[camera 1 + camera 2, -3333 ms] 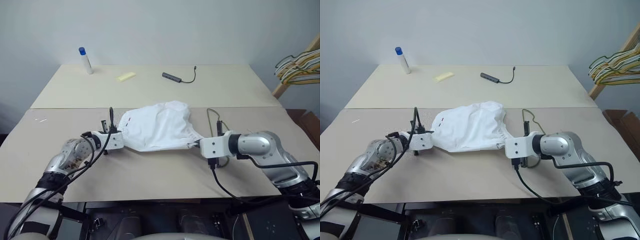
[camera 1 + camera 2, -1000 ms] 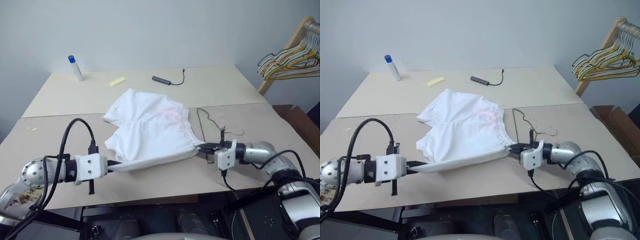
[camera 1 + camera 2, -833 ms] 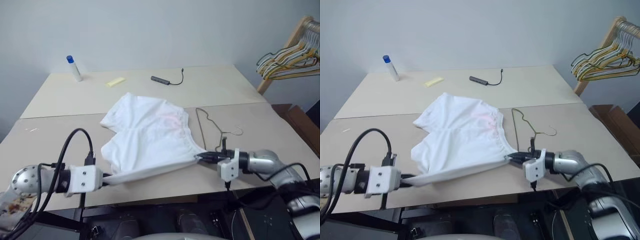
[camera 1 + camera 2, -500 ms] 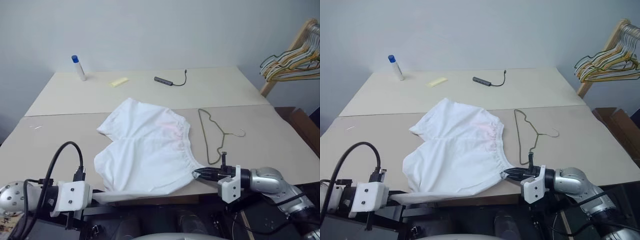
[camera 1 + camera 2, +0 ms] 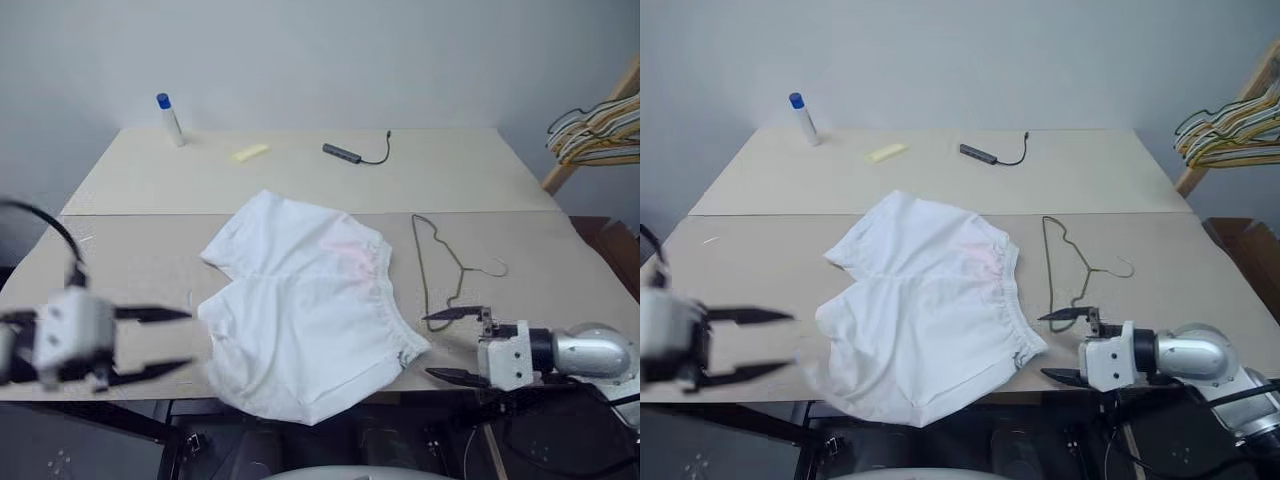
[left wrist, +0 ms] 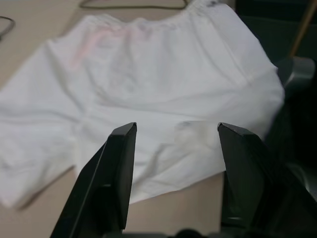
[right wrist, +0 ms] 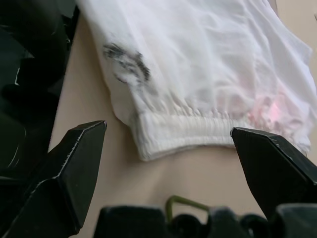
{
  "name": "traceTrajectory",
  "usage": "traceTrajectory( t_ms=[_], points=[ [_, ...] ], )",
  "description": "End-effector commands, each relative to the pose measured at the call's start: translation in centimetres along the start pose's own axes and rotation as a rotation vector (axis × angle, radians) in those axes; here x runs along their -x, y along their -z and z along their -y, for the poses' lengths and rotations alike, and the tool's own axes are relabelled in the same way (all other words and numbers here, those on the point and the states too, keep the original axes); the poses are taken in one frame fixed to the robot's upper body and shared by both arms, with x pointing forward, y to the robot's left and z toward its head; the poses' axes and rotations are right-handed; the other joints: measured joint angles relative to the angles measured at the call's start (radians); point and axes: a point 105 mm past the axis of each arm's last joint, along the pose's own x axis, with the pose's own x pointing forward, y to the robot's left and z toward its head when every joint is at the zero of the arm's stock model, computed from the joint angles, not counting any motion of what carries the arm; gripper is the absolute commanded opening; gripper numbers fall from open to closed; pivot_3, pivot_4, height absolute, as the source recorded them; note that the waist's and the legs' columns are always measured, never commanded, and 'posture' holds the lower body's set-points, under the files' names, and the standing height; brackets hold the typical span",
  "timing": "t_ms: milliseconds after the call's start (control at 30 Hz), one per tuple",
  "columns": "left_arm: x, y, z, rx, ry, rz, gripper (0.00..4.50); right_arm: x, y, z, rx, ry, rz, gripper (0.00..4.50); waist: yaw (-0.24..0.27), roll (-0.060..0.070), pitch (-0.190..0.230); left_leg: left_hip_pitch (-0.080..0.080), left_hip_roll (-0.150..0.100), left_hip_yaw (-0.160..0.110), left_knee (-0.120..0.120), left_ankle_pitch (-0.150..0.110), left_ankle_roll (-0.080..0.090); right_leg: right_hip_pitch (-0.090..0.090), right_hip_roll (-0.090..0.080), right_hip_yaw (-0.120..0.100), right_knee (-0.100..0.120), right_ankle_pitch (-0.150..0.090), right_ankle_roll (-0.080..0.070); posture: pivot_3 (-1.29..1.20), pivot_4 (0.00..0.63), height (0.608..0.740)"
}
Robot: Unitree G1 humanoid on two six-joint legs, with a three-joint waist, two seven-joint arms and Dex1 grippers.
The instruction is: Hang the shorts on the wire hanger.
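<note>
Both grippers, left point(image 5: 170, 345) and right point(image 5: 445, 346), point level at the shorts point(image 5: 305, 310), fingers spread, holding nothing

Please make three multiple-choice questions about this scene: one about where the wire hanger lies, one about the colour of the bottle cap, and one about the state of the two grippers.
1. Where does the wire hanger lie?
A. on top of the shorts
B. on the table beside the shorts' waistband
C. on the rack

2. What colour is the bottle cap?
A. blue
B. red
C. green

3. How are the left gripper and right gripper?
A. both shut on the shorts
B. one open, one shut
C. both open, holding nothing

Answers: 1 B, it lies flat on the table right of the shorts. 2 A, the cap is blue. 3 C, both pairs of fingers stand apart off the cloth.
</note>
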Motion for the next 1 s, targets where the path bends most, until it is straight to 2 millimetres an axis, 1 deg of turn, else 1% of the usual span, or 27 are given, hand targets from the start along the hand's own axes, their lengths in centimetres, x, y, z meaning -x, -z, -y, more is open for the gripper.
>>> traceTrajectory(
  t_ms=[33, 100, 133, 200, 300, 367, 400, 533, 567, 633, 733, 767, 867, 933, 1000],
  points=[
    [1.0, -2.2, -1.7, 0.041, -0.056, 0.095, 2.82, 1.5, 0.1, 2.6, -0.051, 0.099, -0.010, 4.48, -0.001, 0.001, 0.002, -0.001, 0.000, 0.000, 0.000, 0.000, 0.000, 0.000, 0.000, 0.000, -0.001, 0.000, 0.000, 0.06, 0.078, 0.740],
    [1.5, -2.7, -2.9, 0.034, -0.100, 0.114, 2.82, 1.9, 0.6, 3.6, -0.117, 0.166, -0.021, 4.48, -0.002, 0.000, 0.002, -0.004, 0.000, 0.001, 0.000, 0.000, 0.002, -0.003, 0.000, 0.000, -0.001, 0.000, 0.000, 0.05, 0.076, 0.740],
    [1.5, -2.8, -3.4, 0.030, -0.123, 0.118, 2.82, 2.1, 0.8, 4.0, -0.154, 0.196, -0.026, 4.48, -0.003, 0.000, 0.002, -0.007, 0.000, 0.001, 0.000, 0.003, 0.006, -0.003, 0.000, 0.000, 0.000, 0.000, 0.000, 0.05, 0.075, 0.740],
    [0.8, -2.8, -3.8, 0.036, -0.136, 0.131, 2.82, 2.4, 1.8, 4.7, -0.254, 0.252, -0.083, 4.48, -0.003, 0.000, 0.002, -0.014, 0.001, 0.001, 0.000, 0.003, 0.007, -0.009, 0.002, 0.000, 0.001, 0.000, 0.001, 0.04, 0.072, 0.740],
    [-1.9, -3.1, -3.2, 0.070, -0.077, 0.196, 2.82, 2.4, 4.1, 4.7, -0.340, 0.281, -0.261, 4.48, -0.002, 0.001, 0.002, -0.016, 0.001, 0.001, -0.001, 0.002, 0.007, -0.010, 0.003, 0.000, 0.002, 0.000, 0.001, 0.04, 0.070, 0.740],
    [-4.0, -3.4, -2.9, 0.100, -0.022, 0.247, 2.82, 2.0, 4.9, 4.9, -0.450, 0.315, -0.335, 4.48, 0.000, 0.001, 0.002, -0.017, 0.001, 0.001, -0.001, 0.002, 0.007, -0.011, 0.003, 0.000, 0.002, 0.000, 0.001, 0.02, 0.069, 0.740],
    [-4.6, -3.6, -2.9, 0.103, -0.002, 0.261, 2.82, 1.9, 5.2, 4.9, -0.493, 0.332, -0.366, 4.48, 0.000, 0.001, 0.002, -0.017, 0.001, 0.001, 0.000, 0.002, 0.007, -0.010, 0.003, 0.000, 0.002, 0.000, 0.001, 0.02, 0.069, 0.740],
    [-5.9, -4.1, -3.3, 0.117, 0.034, 0.302, 2.82, 1.7, 6.1, 5.3, -0.644, 0.392, -0.491, 4.48, -0.006, 0.001, 0.002, -0.019, 0.001, 0.001, 0.003, 0.002, 0.007, -0.011, 0.004, 0.001, 0.002, 0.002, 0.003, 0.01, 0.067, 0.740],
    [-6.1, -4.2, -3.3, 0.118, 0.047, 0.306, 2.82, 1.6, 6.3, 5.3, -0.704, 0.408, -0.517, 4.48, -0.008, 0.001, 0.002, -0.019, 0.001, 0.001, 0.004, 0.002, 0.007, -0.011, 0.004, 0.001, 0.002, 0.002, 0.004, 0.01, 0.065, 0.740],
    [-6.3, -4.3, -3.3, 0.119, 0.068, 0.308, 2.82, 1.1, 6.2, 5.0, -0.770, 0.406, -0.541, 4.48, -0.012, 0.001, 0.001, -0.020, 0.001, 0.001, 0.004, 0.002, 0.007, -0.011, 0.004, 0.001, 0.002, 0.002, 0.004, 0.00, 0.063, 0.740],
    [-6.6, -4.4, -3.3, 0.125, 0.082, 0.318, 2.82, -0.2, 6.0, 3.6, -0.872, 0.354, -0.576, 4.48, -0.012, 0.001, 0.001, -0.021, 0.001, 0.000, 0.004, 0.002, 0.008, -0.012, 0.004, 0.001, 0.002, 0.002, 0.004, -0.01, 0.063, 0.740],
    [-6.8, -4.4, -3.3, 0.127, 0.085, 0.322, 2.82, -0.7, 6.3, 3.0, -0.893, 0.340, -0.606, 4.48, -0.013, 0.001, 0.001, -0.023, 0.001, -0.001, 0.004, 0.002, 0.008, -0.013, 0.005, 0.001, 0.001, 0.002, 0.004, -0.01, 0.064, 0.740],
    [-7.4, -4.2, -3.1, 0.119, 0.092, 0.323, 2.82, -1.8, 7.2, 2.8, -0.962, 0.374, -0.637, 3.90, -0.022, -0.002, 0.000, -0.024, 0.001, -0.001, 0.006, 0.002, 0.008, -0.013, 0.005, 0.001, 0.001, 0.003, 0.005, -0.01, 0.060, 0.740],
    [-7.8, -4.4, -3.2, 0.112, 0.091, 0.338, 2.82, -1.6, 8.4, 3.3, -0.921, 0.443, -0.707, 3.31, -0.033, -0.006, -0.003, -0.024, 0.001, -0.001, 0.007, 0.002, 0.008, -0.012, 0.005, 0.001, 0.001, 0.003, 0.005, -0.01, 0.056, 0.740],
    [-8.2, -4.8, -3.4, 0.100, 0.086, 0.360, 2.82, -1.3, 8.5, 4.1, -0.908, 0.491, -0.714, 2.67, -0.036, -0.008, -0.004, -0.022, 0.001, -0.001, 0.008, 0.002, 0.008, -0.010, 0.005, 0.001, 0.001, 0.003, 0.005, -0.01, 0.054, 0.740]
  ],
)
